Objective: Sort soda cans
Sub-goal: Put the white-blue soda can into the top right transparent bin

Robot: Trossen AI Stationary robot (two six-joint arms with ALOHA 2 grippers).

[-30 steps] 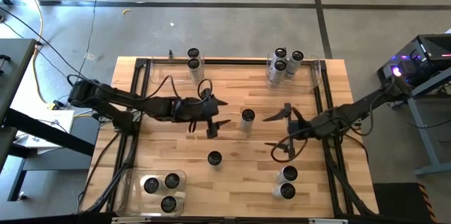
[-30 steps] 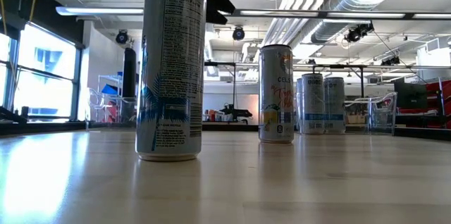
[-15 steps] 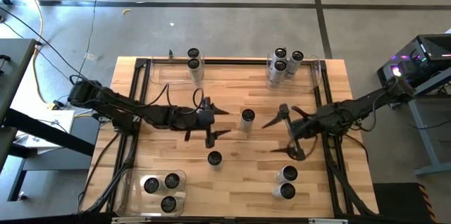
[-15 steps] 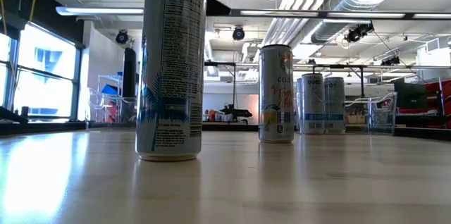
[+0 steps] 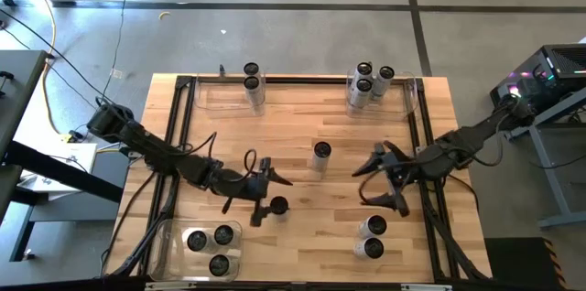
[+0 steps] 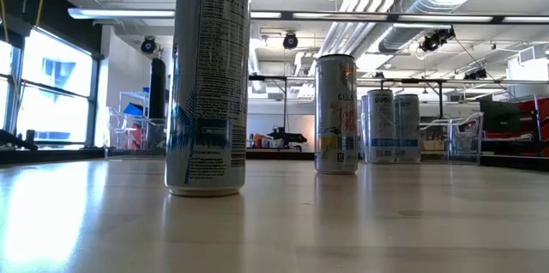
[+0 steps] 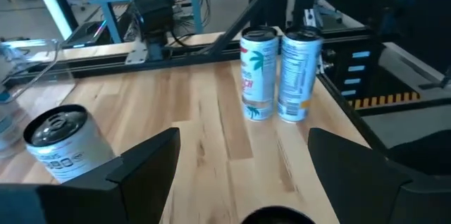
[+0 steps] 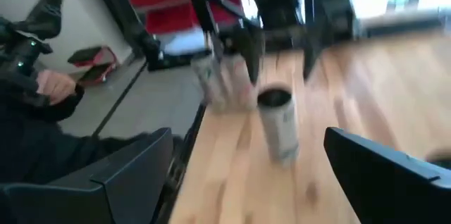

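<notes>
Soda cans are scattered over my wooden surface (image 5: 302, 108). One lone can (image 5: 278, 206) stands near the front, and my left end effector (image 5: 267, 196) hovers right at it, fingers spread to either side of its top. A second lone can (image 5: 321, 152) stands mid-surface, between both arms. My right end effector (image 5: 383, 179) is spread too, holding nothing, just behind a pair of cans (image 5: 372, 237) at the front right. Three cans sit in a clear bin (image 5: 165, 241) at the front left; more cans stand in the bin (image 5: 215, 99) along the far edge. Around the surface I see grey concrete floor (image 5: 302, 26) and cables; the low view shows ceiling ducts.
</notes>
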